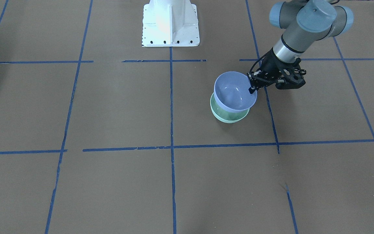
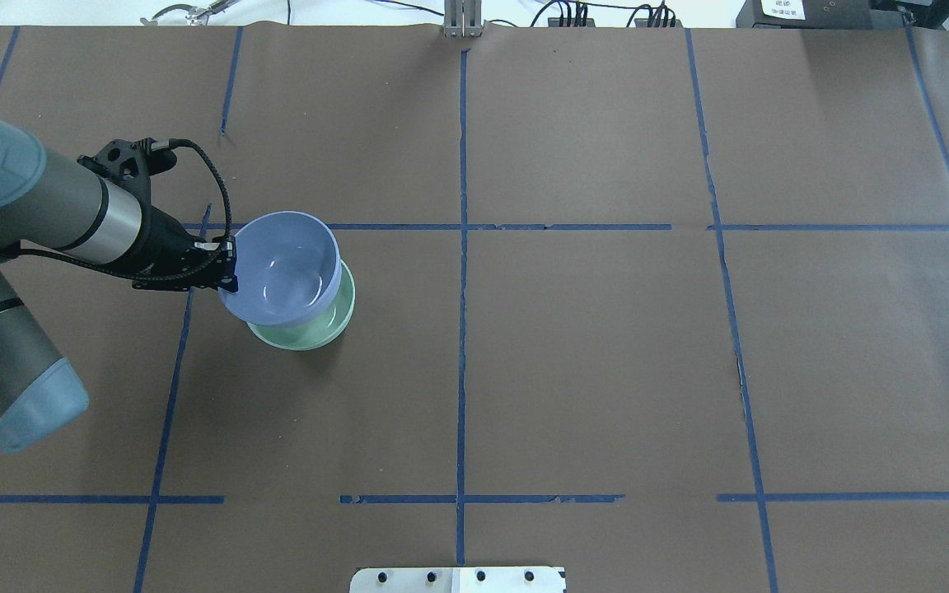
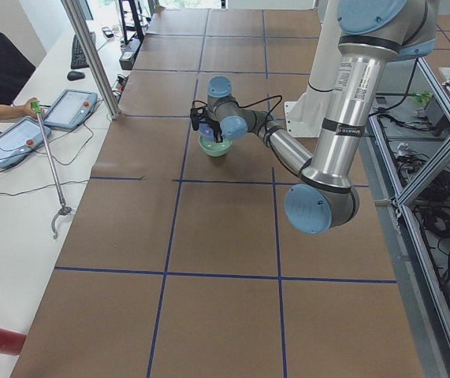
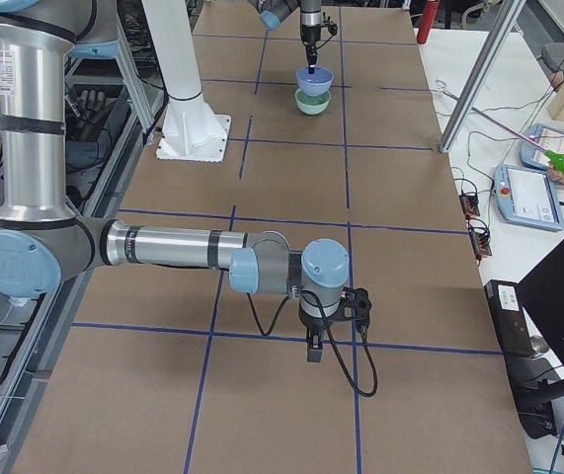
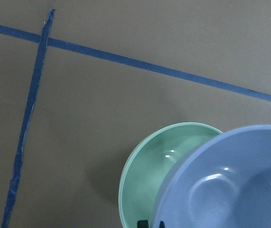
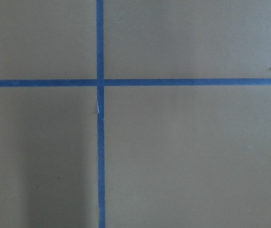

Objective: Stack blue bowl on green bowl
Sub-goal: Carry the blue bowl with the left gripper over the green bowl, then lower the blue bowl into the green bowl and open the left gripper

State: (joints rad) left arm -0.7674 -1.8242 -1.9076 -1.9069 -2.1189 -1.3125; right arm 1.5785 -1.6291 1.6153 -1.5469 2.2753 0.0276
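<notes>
On the brown table [image 2: 606, 371] the green bowl [image 2: 314, 333] sits mouth up. The blue bowl [image 2: 285, 263] hangs just above it, overlapping most of it and apparently not yet nested, so a short descent seems all that is left. The left gripper [image 2: 229, 265] pinches the blue bowl's rim on the robot's left side. The right gripper [image 4: 313, 348] hovers well apart, and it is wide open.
</notes>
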